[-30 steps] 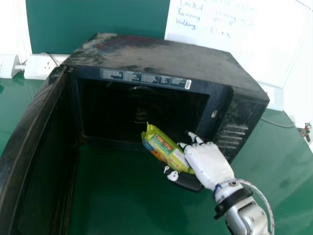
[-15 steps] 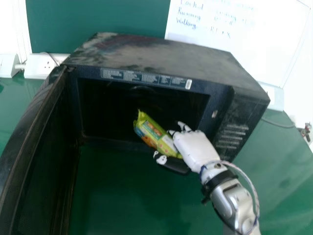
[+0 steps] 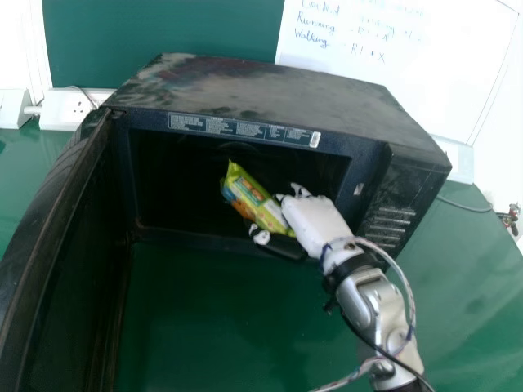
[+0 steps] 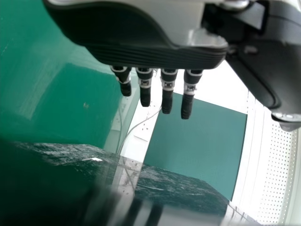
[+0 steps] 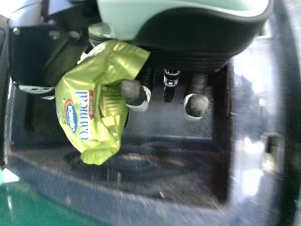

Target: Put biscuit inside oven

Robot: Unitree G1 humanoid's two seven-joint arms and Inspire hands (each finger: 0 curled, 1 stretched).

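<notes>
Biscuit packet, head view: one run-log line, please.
right hand: gripping biscuit packet | packet: at mouth of oven | door: open | left hand: open

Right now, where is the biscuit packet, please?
In the head view, the biscuit packet juts left from the right hand holding it, at the opening of the microwave.

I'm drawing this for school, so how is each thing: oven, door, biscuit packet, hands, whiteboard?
Oven: open, dark inside
Door: swung wide open
Packet: crinkled, held tilted at the oven's opening
Right hand: curled round the packet
Left hand: open, fingers straight
Whiteboard: written on
</notes>
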